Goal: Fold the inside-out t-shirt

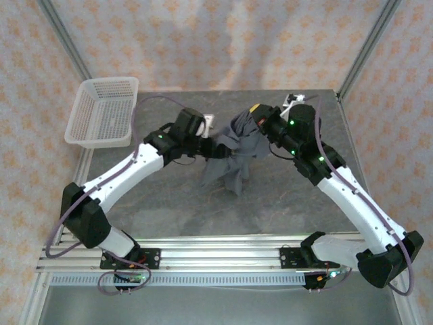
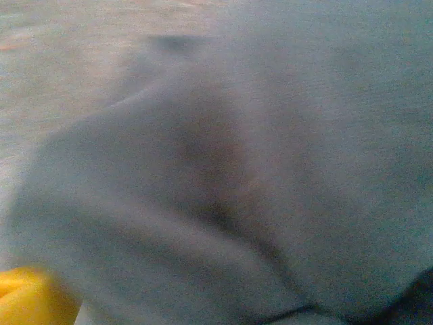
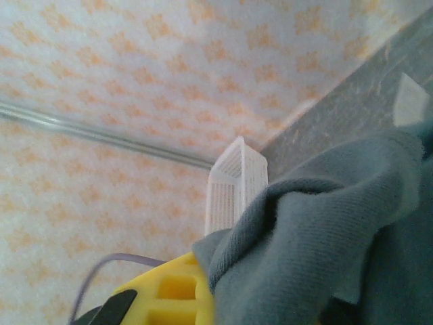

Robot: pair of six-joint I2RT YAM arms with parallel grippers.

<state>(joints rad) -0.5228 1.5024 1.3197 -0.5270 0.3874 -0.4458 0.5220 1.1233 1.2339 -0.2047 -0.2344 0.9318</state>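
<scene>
**A:** So, how far along is the fold?

**B:** Barely begun, I'd judge. The inside-out t-shirt (image 1: 229, 162) is a crumpled bunch around the middle of the table (image 1: 169, 200), a little toward the far side. It shows no flat panel, no straight edge and no crease.

**A:** Is it lying down or lifted?

**B:** Some of each. Its upper part is drawn up to the right gripper (image 1: 260, 120), and the rest hangs in a loose clump between the two arms, with the lower folds reaching the tabletop.

**A:** Does the right gripper have it, then?

**B:** Yes. Its jaws are closed tight, and in the right wrist view the grey cloth drapes over the yellow finger (image 3: 169, 291), so I take it to be pinching fabric.

**A:** And the left gripper?

**B:** The left gripper (image 1: 205, 139) sits right against the left side of the bunch (in its wrist view the cloth is close and blurred). Its jaws are wide apart, but I can't tell whether it has hold of anything.

**A:** What's left to do?

**B:** Nearly everything. The shirt needs spreading flat and the sleeves and hem need finding before any fold can be made. The white basket (image 1: 98, 140) stands well apart at the far left.
</scene>
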